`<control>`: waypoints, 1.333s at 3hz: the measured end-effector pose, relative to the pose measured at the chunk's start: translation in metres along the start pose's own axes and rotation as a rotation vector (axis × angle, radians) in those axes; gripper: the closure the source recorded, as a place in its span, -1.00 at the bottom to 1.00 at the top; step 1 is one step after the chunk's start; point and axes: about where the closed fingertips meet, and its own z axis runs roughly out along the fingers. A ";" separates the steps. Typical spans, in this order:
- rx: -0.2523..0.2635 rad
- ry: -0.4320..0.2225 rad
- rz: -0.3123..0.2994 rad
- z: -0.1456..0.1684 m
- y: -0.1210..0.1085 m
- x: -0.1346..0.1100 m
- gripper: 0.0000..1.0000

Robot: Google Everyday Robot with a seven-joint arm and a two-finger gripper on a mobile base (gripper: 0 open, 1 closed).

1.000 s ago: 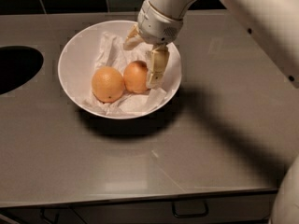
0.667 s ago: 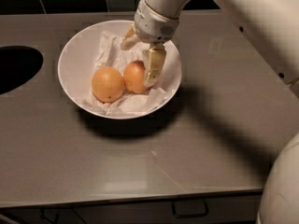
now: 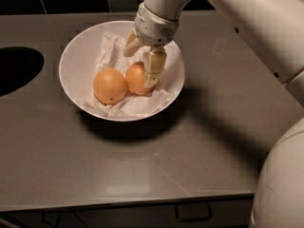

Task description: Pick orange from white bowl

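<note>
1. My pincer (image 3: 138, 69) hangs inside the wide, shallow, glossy white bowl (image 3: 71, 56), which sits on the grey tabletop (image 3: 142, 165). Its two cream fingers stand apart, not clamped on anything that I can make out.
2. The target, the round, deeper reddish-orange orange (image 3: 135, 80), lies directly under the pincer and between its fingers. One finger hangs beyond the fruit's far-left shoulder and the other lies over its near-right flank. Whether either pad touches the skin I cannot tell.
3. I judge the coming move to be a short drop straight down and then a squeeze. The fruit is round, so there is no long axis to line up on.
4. Just left of the pincer, touching the target, sits the paler yellow-orange fruit with a small dark dot (image 3: 109, 85). I judge the closing fingers must not catch it.
5. Count: two fruits, one bowl, one crumpled white paper lining (image 3: 111, 49), one arm, one pincer.
</note>
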 end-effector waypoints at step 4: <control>-0.019 0.003 0.018 0.009 0.006 0.007 -0.48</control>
